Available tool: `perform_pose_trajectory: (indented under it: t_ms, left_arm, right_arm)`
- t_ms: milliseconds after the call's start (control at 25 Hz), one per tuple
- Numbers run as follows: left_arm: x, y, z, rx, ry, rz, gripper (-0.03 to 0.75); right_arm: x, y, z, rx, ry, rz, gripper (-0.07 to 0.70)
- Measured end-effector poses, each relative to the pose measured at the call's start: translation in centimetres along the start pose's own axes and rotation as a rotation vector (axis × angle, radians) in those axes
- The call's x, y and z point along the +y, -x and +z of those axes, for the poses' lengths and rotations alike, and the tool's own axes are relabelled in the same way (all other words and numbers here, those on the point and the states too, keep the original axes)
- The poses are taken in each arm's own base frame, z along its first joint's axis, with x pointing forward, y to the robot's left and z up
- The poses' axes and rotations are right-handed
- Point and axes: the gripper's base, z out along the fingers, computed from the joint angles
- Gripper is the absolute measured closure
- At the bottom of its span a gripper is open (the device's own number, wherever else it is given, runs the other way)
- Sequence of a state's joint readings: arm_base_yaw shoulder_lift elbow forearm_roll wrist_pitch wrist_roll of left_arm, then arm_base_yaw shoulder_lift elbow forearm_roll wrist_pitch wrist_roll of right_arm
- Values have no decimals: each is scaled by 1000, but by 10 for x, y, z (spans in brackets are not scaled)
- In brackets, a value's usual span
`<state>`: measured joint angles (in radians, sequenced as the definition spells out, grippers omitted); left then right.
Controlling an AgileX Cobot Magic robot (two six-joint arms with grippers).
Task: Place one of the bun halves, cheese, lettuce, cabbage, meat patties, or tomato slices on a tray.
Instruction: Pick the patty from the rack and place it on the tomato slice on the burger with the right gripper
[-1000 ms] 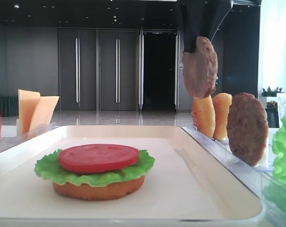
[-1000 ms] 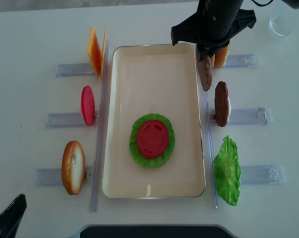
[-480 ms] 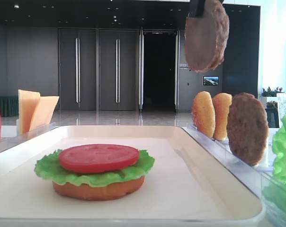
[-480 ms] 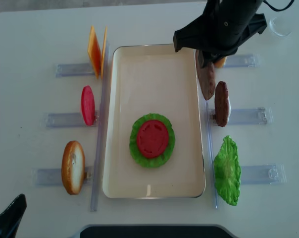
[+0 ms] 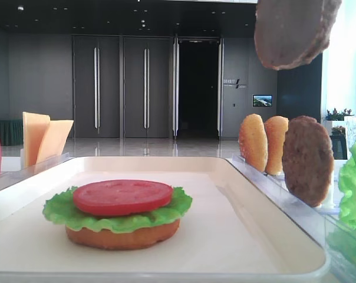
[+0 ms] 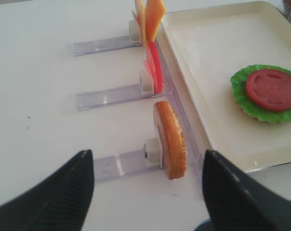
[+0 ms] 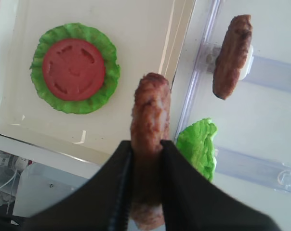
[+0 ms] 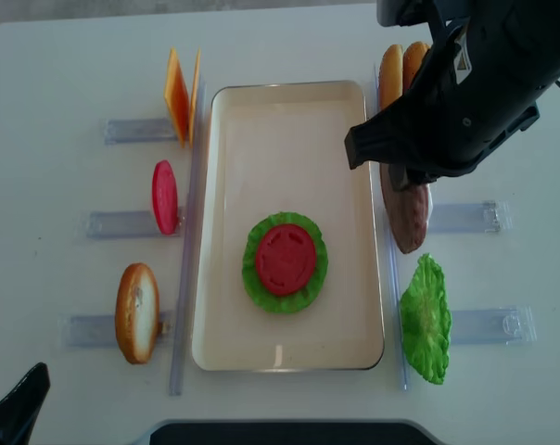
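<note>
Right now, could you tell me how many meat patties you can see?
2. One meat patty is gripped on edge by the right gripper, in the air; the other patty stands upright in its clear holder beside the tray.

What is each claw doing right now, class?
Left claw: open, holding nothing.
Right claw: shut on a meat patty, edge-on between its fingers.

A white table (image 8: 67, 65) is seen carrying a cream tray (image 8: 222, 232) at its middle. Clear holders (image 8: 108, 224) are laid on the table on both sides of the tray, three to a side. A clear glass (image 8: 526, 48) is set near the far right corner. A dark object (image 8: 280, 433) is seen at the near edge.
</note>
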<state>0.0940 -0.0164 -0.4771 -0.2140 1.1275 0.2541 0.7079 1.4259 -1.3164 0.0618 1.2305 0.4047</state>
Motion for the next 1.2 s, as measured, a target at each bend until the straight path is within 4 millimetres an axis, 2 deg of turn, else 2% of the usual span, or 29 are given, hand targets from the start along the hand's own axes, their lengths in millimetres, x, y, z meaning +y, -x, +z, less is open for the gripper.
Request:
perform_pose_trajectory:
  t_ms: [280,440,800,1040,1200]
  left_arm:
    - [0,0,0,0,0,0,181]
    - [0,0,0,0,0,0,181]
    - [0,0,0,0,0,0,181]
    - [0,0,0,0,0,0,181]
    - [0,0,0,0,0,0,181]
  right_arm:
    - [2,-1,0,9,24,1,510]
    - [9,-3,0,38,125,-9,510]
    - [26,19,9,-51,419,-5,510]
    - [31,27,10,-99,507,4,510]
    - [29,22,24,-65,509,22,510]
